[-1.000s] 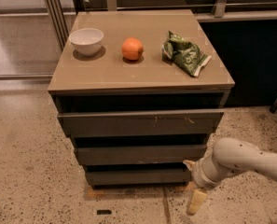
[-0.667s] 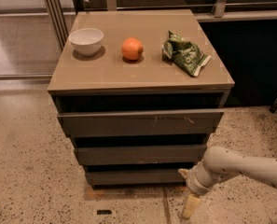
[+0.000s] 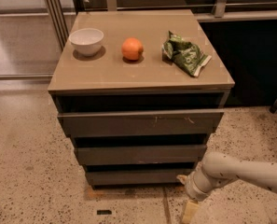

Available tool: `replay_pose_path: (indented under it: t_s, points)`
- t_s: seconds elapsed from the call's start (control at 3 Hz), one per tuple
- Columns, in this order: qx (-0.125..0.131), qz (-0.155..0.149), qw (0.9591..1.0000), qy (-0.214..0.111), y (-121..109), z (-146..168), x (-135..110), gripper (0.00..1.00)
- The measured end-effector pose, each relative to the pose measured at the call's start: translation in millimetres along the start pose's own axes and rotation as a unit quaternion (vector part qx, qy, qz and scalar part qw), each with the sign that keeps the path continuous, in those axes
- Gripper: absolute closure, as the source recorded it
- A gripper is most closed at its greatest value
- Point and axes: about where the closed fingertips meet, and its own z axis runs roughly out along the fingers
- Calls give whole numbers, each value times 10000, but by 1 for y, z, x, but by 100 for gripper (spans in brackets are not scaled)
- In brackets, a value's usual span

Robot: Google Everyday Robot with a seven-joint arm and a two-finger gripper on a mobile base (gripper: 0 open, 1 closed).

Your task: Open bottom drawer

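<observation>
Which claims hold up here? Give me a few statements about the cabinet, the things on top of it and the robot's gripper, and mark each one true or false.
1. The orange sits between the white bowl and the green bag on the cabinet top. True.
2. The gripper is up at the orange. False: it is low, by the right end of the bottom drawer, near the floor.
3. The orange lies inside the white bowl. False: it rests on the cabinet top, apart from the bowl.
4. The robot's arm comes into the picture from the right. True.
</observation>
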Motion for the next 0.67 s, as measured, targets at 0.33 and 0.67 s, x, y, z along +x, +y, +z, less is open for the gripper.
replay_pose_path:
  t_s: [0.33,0.67]
  points:
    - [222,-157,9996,-27,-7,21,17,0]
    - [502,-458,9973,-296,-24,57,32,0]
